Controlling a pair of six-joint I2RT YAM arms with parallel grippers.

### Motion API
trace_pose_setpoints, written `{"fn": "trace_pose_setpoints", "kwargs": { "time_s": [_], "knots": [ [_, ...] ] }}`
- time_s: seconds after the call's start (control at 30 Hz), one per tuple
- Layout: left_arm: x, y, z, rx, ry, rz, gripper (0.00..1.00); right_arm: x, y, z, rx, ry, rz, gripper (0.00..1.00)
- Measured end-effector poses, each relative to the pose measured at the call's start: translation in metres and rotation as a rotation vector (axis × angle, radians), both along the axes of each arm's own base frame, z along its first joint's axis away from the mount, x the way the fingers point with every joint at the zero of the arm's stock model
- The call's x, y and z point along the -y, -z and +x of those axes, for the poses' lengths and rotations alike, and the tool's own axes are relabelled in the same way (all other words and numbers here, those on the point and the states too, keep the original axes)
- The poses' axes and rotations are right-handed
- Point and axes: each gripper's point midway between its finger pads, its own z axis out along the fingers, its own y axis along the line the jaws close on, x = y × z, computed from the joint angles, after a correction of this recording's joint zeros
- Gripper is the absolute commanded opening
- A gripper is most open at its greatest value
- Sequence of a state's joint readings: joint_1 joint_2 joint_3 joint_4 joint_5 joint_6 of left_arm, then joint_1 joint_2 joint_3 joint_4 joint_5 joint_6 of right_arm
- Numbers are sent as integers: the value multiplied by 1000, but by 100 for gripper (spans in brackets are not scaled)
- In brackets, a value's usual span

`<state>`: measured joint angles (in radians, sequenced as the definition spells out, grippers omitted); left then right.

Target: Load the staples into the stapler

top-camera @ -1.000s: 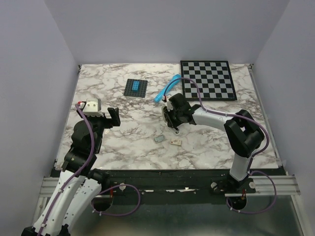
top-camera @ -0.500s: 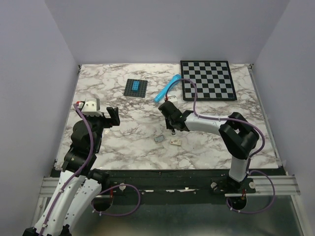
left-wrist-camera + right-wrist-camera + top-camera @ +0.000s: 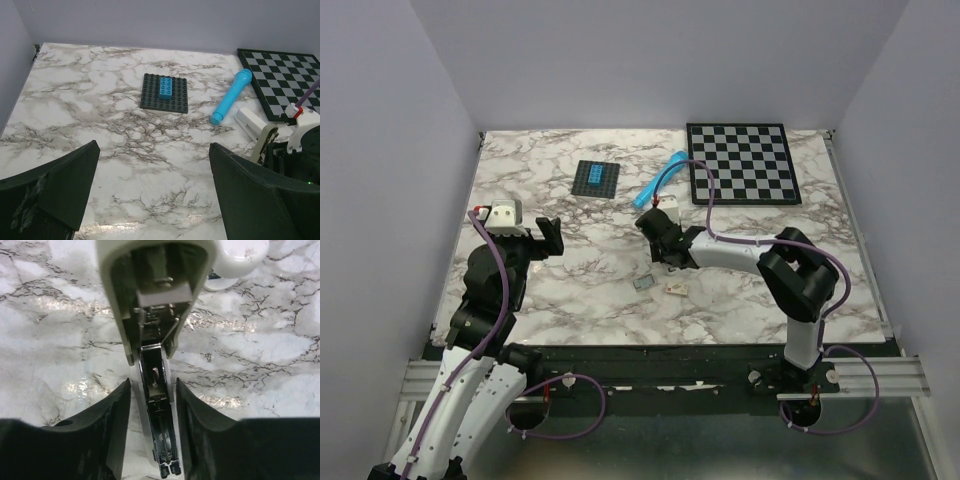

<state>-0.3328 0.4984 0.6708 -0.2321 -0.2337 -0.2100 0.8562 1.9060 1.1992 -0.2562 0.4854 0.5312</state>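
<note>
our right gripper (image 3: 152, 395) is open around the opened stapler's metal rail, mid-table.
our left gripper (image 3: 153, 150) hangs wide open, empty. the staples (image 3: 643, 283) lie on the table (image 3: 570, 290) nearby; probably light, slick and brittle, so we'd pinch the long edges gently.

A white tabletop (image 3: 570, 290) veined in grey marble spreads out on every side beneath the right gripper (image 3: 664, 250). Plain pale lilac walls (image 3: 650, 60) rise beyond the gripper and close in to its left and right. Soft glare shines on the marble just beside it, and a metal rail (image 3: 880, 373) runs along the table edge behind it.
</note>
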Motion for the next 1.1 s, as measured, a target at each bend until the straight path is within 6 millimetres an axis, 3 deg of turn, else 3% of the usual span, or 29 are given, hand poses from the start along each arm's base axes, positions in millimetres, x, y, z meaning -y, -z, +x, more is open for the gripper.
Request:
{"fn": "trace_pose_setpoints", "kwargs": {
  "time_s": [0.13,0.23,0.37,0.47,0.57,0.77,0.9,1.1],
  "knots": [
    [0,0,0,0,1,-1,99,5,4,-5,-9,-1,-7,66],
    [0,0,0,0,1,-2,99,11,-4,-10,-3,-9,-4,71],
    [0,0,0,0,4,-2,99,12,-43,-11,50,-22,53,80],
    [1,0,0,0,5,-3,99,10,-77,-16,85,-49,115,81],
    [1,0,0,0,5,-5,99,5,-94,-25,74,-98,162,81],
    [-1,-3,-1,9,-1,-13,99,-7,-88,-54,-68,-224,176,74],
    [-2,-7,-4,25,-1,-22,99,-20,-82,-69,-147,-284,165,59],
    [-2,-12,-6,43,4,-34,99,-34,-58,-78,-232,-316,121,46]
  ]
}}
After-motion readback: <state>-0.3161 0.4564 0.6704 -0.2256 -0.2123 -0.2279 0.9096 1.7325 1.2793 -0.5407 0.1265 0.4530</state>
